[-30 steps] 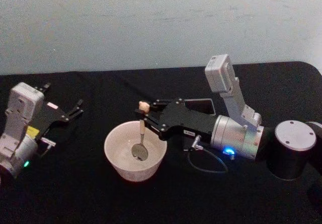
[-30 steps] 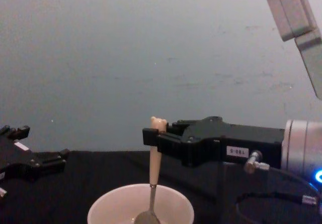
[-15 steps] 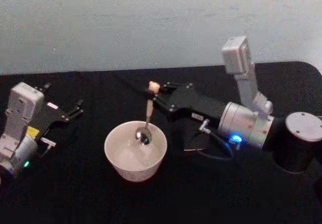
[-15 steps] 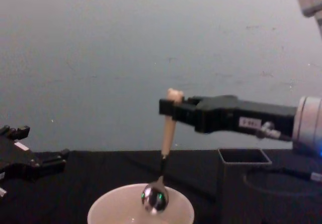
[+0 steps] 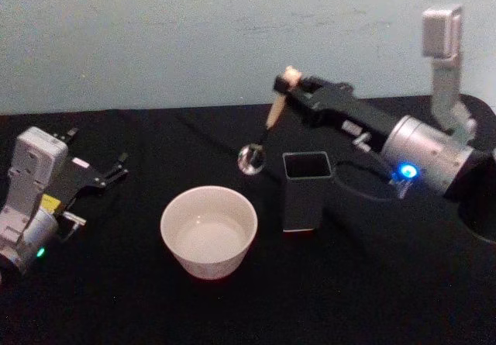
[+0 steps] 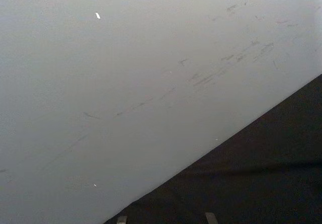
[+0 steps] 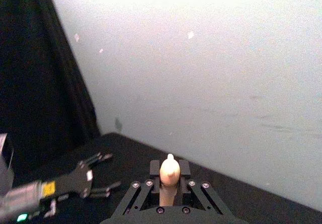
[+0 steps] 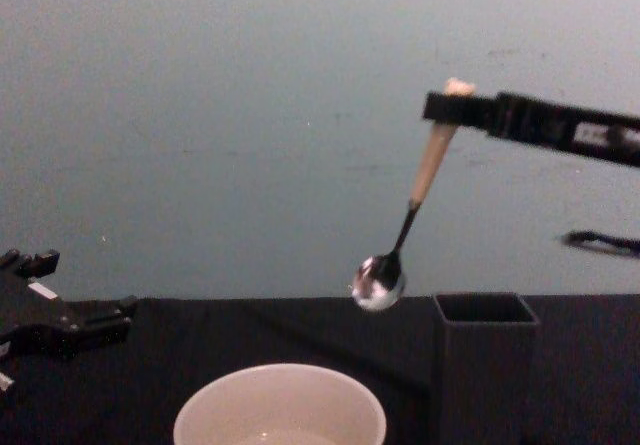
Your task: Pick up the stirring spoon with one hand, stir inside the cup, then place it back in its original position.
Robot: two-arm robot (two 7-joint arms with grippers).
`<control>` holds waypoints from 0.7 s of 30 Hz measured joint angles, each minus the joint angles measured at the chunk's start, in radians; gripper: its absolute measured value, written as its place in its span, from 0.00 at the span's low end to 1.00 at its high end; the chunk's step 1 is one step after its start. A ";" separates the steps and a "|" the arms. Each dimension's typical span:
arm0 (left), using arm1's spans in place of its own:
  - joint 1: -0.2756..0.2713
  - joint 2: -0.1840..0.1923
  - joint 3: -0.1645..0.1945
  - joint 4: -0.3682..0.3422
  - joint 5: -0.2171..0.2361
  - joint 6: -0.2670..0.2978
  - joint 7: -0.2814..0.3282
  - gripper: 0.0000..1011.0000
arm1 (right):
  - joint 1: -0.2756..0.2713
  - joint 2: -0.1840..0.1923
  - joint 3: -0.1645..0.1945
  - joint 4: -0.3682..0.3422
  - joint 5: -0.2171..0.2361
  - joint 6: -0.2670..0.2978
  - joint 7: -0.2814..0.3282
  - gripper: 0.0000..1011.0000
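My right gripper (image 5: 285, 84) is shut on the top of the stirring spoon (image 5: 273, 114), just under its beige bear-head tip (image 7: 169, 169). The spoon hangs tilted in the air. Its shiny bowl (image 8: 378, 282) sits above and behind the cup (image 5: 208, 231), to the left of the dark square box holder (image 5: 306, 191) and about level with its rim. The wide cream-white cup (image 8: 280, 406) stands on the black table. My left gripper (image 5: 99, 168) rests open at the table's left, away from everything.
A black cloth covers the table (image 5: 364, 298), with a pale wall behind. A cable (image 5: 364, 181) loops from the right wrist beside the box holder (image 8: 485, 360). The right arm's base (image 5: 480, 205) stands at the far right edge.
The right gripper has lifted the spoon out of the cup and carried it up and to the right, toward the box holder. The left arm has not moved.
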 joint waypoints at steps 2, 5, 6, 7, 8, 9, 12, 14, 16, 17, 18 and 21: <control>0.000 0.000 0.000 0.000 0.000 0.000 0.000 0.99 | -0.002 0.007 0.017 -0.007 0.023 0.005 -0.009 0.21; 0.000 0.000 0.000 0.000 0.000 0.000 0.000 0.99 | -0.007 0.023 0.037 -0.020 0.046 0.004 -0.015 0.21; 0.000 0.000 0.000 0.000 0.000 0.000 0.000 0.99 | -0.007 0.023 0.037 -0.020 0.046 0.004 -0.015 0.21; 0.000 0.000 0.000 0.000 0.000 0.000 0.000 0.99 | -0.013 0.037 0.047 -0.029 0.059 -0.001 -0.016 0.21; 0.000 0.000 0.000 0.000 0.000 0.000 0.000 0.99 | -0.013 0.037 0.047 -0.029 0.059 -0.001 -0.016 0.21; 0.000 0.000 0.000 0.000 0.000 0.000 0.000 0.99 | -0.018 0.047 0.052 -0.036 0.066 -0.005 -0.015 0.21; 0.000 0.000 0.000 0.000 0.000 0.000 0.000 0.99 | -0.030 0.065 0.059 -0.046 0.074 -0.013 -0.013 0.21; 0.000 0.000 0.000 0.000 0.000 0.000 0.000 0.99 | -0.045 0.090 0.068 -0.058 0.082 -0.026 -0.008 0.21; 0.000 0.000 0.000 0.000 0.000 0.000 0.000 0.99 | -0.052 0.102 0.072 -0.061 0.087 -0.035 -0.004 0.21; 0.000 0.000 0.000 0.000 0.000 0.000 0.000 0.99 | -0.060 0.114 0.075 -0.064 0.090 -0.043 0.000 0.21; 0.000 0.000 0.000 0.000 0.000 0.000 0.000 0.99 | -0.060 0.114 0.075 -0.064 0.090 -0.043 0.000 0.21; 0.000 0.000 0.000 0.000 0.000 0.000 0.000 0.99 | -0.070 0.135 0.078 -0.065 0.093 -0.058 0.006 0.21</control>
